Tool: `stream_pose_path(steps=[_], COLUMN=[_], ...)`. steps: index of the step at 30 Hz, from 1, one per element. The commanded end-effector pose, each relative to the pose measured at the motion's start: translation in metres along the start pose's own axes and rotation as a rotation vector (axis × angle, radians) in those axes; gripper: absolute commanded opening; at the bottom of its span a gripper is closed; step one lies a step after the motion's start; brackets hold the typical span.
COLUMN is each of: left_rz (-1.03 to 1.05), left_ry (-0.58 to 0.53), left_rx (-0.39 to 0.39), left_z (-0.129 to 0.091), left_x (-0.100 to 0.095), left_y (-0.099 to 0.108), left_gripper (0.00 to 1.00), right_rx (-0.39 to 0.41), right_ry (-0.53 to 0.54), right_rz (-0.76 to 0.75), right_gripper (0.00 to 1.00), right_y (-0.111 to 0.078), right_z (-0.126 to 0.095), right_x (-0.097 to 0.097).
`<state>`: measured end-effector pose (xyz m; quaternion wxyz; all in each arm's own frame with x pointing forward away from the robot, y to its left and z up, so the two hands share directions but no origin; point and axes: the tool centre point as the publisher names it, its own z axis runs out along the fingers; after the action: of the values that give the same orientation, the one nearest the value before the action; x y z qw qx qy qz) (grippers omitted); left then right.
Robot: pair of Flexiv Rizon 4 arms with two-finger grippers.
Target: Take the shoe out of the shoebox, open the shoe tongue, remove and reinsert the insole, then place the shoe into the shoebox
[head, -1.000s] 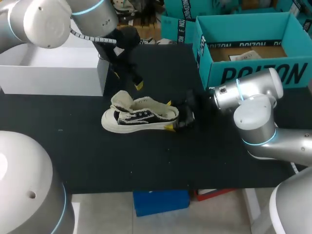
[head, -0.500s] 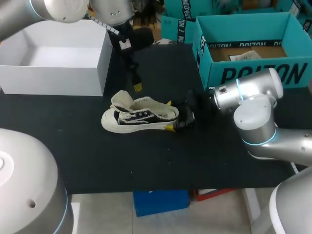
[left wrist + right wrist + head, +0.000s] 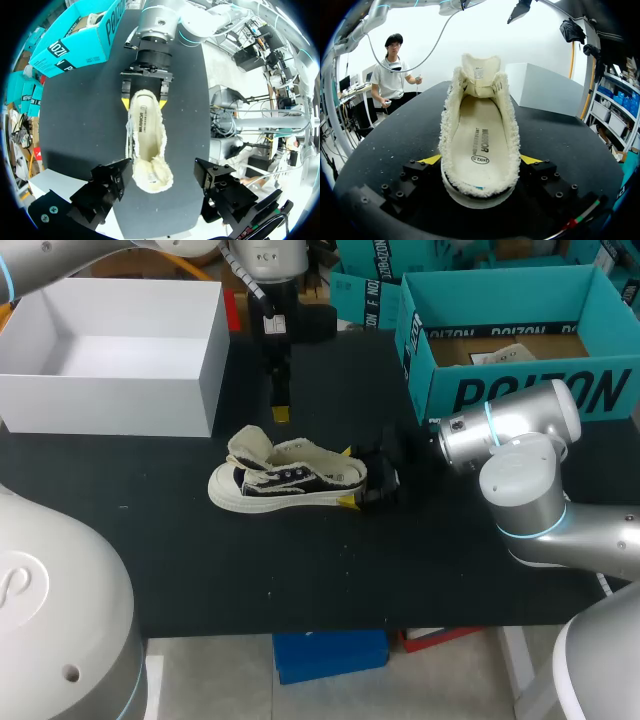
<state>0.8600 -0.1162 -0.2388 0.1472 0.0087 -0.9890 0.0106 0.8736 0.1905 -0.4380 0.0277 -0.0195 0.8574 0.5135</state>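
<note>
A low black-and-white shoe point(image 3: 285, 480) with a fleecy cream lining lies upright on the black table point(image 3: 300, 570), toe to the left. Its tongue point(image 3: 250, 448) is folded up toward the toe. The cream insole point(image 3: 480, 135) lies flat inside. My right gripper point(image 3: 347, 478) is shut on the heel, a yellow tip pressed on each side point(image 3: 480, 161). My left gripper point(image 3: 280, 405) hangs open above the table just behind the shoe, nothing in it. In the left wrist view its black fingers point(image 3: 107, 185) stand wide on either side of the toe, well above it.
An open white box point(image 3: 110, 390) stands at the back left. An open teal box point(image 3: 520, 390) stands at the back right, close behind my right arm point(image 3: 510, 440). Bare black table lies in front of the shoe.
My left arm has swung up and to the right, uncovering the white box; its gripper now points straight down behind the shoe. The shoe and right arm have not moved.
</note>
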Motion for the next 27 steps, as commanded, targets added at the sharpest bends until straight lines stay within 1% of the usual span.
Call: stream_pose_path(steps=[1, 14, 17, 20, 27], left_rz=[0.000, 0.000, 0.002, 0.021, 0.022], left_ry=[0.003, 0.003, 0.015, 0.033, 0.047], left_rx=[-0.032, -0.032, 0.005, 0.065, 0.093], left_z=[-0.001, -0.001, -0.001, 0.005, 0.020], left_x=[-0.002, -0.002, -0.003, -0.005, -0.009], left_y=[-0.003, -0.003, -0.002, -0.001, 0.001], left_gripper=[0.00, 0.00, 0.00, 0.00, 0.00], right_rx=[0.001, 0.001, 0.001, 0.001, 0.001], right_ry=[0.000, 0.000, 0.000, 0.000, 0.000], right_rz=[0.002, 0.002, 0.002, 0.002, 0.002], right_gripper=[0.00, 0.00, 0.00, 0.00, 0.00], right_y=[-0.002, -0.002, -0.002, -0.002, -0.002], right_z=[0.001, 0.001, 0.001, 0.001, 0.001], right_x=[-0.001, -0.001, -0.001, -0.001, -0.001])
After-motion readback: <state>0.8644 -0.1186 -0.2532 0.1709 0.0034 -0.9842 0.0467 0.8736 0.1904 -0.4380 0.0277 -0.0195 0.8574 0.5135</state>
